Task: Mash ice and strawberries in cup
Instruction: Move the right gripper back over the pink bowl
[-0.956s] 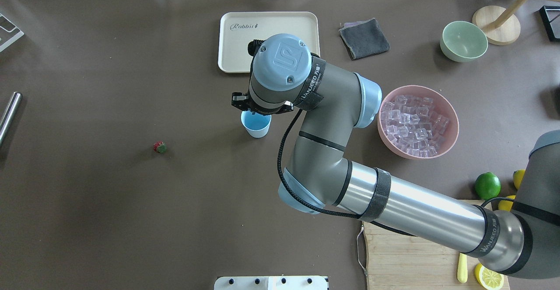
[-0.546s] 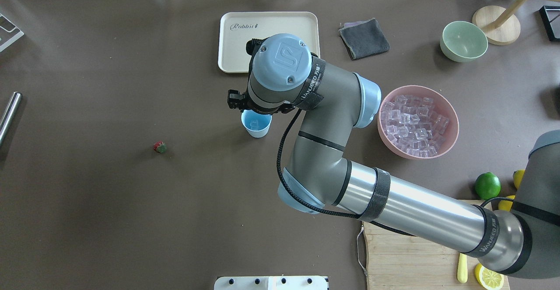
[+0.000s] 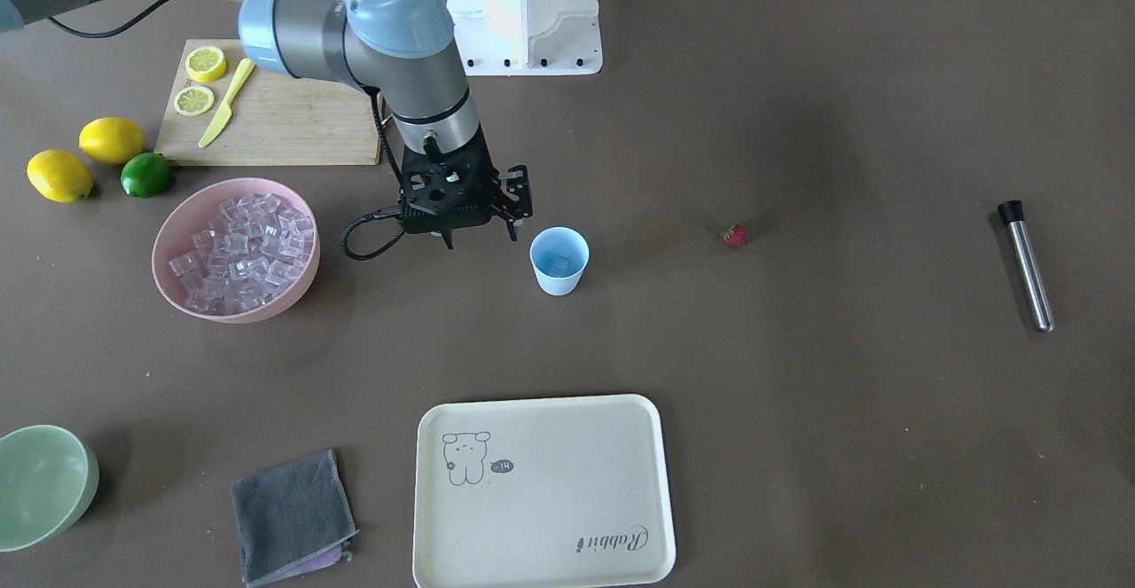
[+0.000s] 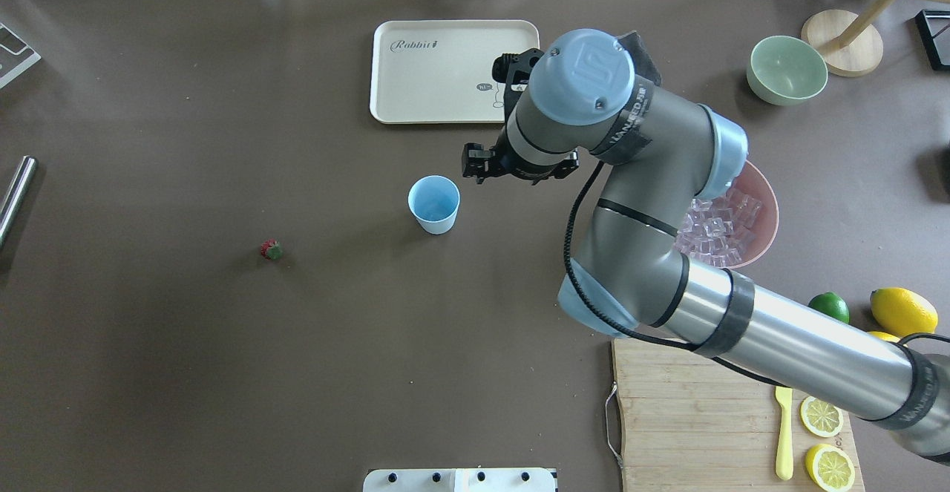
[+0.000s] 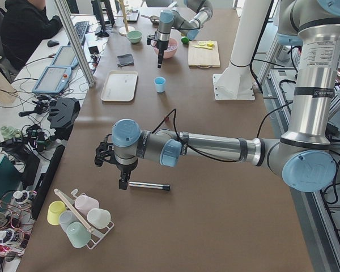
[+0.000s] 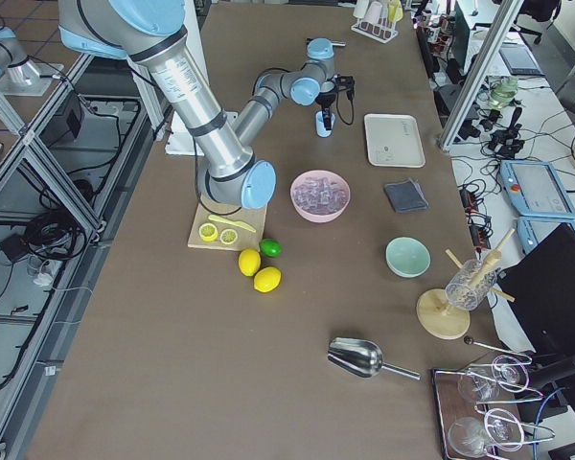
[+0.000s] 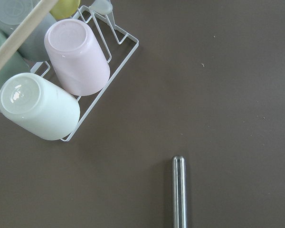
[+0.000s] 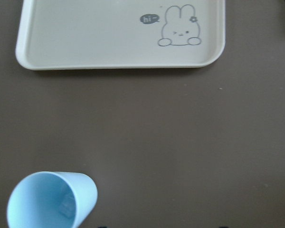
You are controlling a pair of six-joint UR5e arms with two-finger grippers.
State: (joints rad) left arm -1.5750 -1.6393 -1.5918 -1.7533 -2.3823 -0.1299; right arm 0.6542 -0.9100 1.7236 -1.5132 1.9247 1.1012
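Observation:
The light-blue cup (image 3: 559,262) stands upright mid-table, also in the overhead view (image 4: 434,204) and the right wrist view (image 8: 50,199). One clear ice cube (image 8: 66,205) lies in its bottom. The pink bowl (image 3: 177,300) holds many ice cubes (image 3: 239,246). The strawberry (image 3: 732,234) lies alone on the table (image 4: 272,249), far from the cup. My right gripper (image 3: 480,233) hangs open and empty between the cup and the pink bowl. My left gripper (image 5: 123,180) hovers over a steel muddler (image 5: 150,185); I cannot tell whether it is open or shut.
A cream tray (image 4: 445,69) lies beyond the cup, with a grey cloth (image 3: 293,517) and a pale green bowl (image 4: 787,69) nearby. A cutting board (image 4: 698,418) holds lemon slices, with lemons and a lime beside it. A wire rack of cups (image 7: 61,80) stands near the muddler (image 7: 179,190).
My right gripper has moved from above the cup to the right, toward the pink bowl. The cup is now uncovered. The strawberry and the cup have not moved.

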